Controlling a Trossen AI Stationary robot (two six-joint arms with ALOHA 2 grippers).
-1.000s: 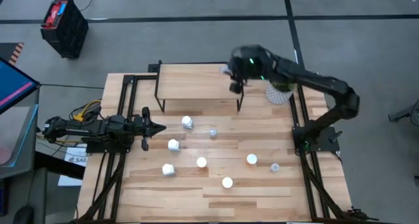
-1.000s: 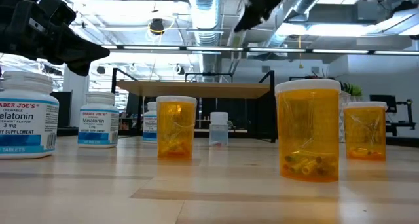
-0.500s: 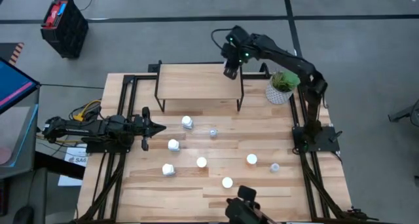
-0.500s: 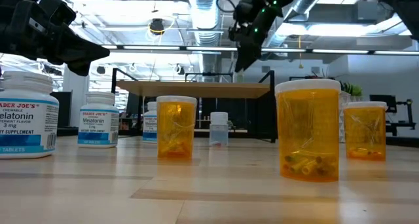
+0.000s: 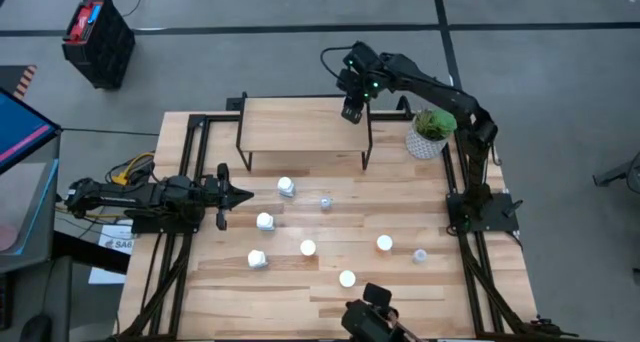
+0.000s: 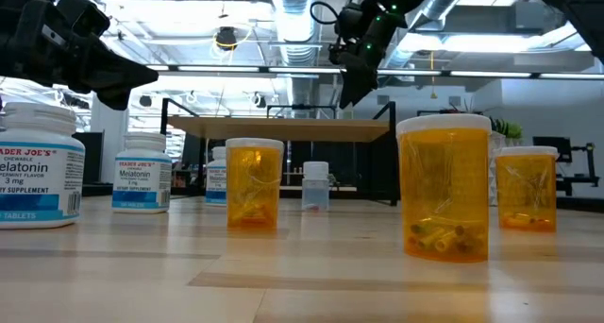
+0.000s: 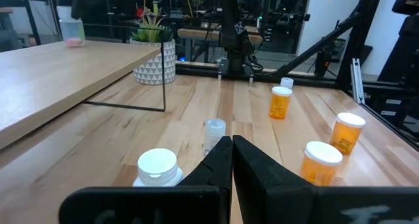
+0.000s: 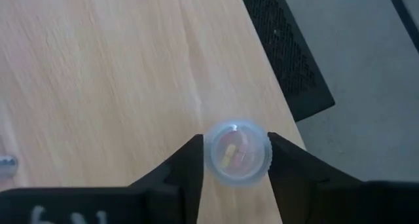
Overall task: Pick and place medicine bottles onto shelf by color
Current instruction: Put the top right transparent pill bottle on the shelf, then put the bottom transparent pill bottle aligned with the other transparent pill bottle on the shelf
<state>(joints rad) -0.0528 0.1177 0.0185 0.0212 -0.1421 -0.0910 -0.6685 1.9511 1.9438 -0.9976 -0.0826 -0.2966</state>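
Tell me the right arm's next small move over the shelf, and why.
Probably open the right pincer wider and lift straight up: the clear bottle sits between its fingers over the shelf top near the corner, seemingly set down already.

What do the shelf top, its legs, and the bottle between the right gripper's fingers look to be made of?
Shelf top: light wood, matte, grain lines visible. Its legs: thin black rods, probably painted metal. Pale-blue bottle, between the fingers of the right gripper at the shelf's far right corner: translucent, likely plastic, since its contents show through the cap.
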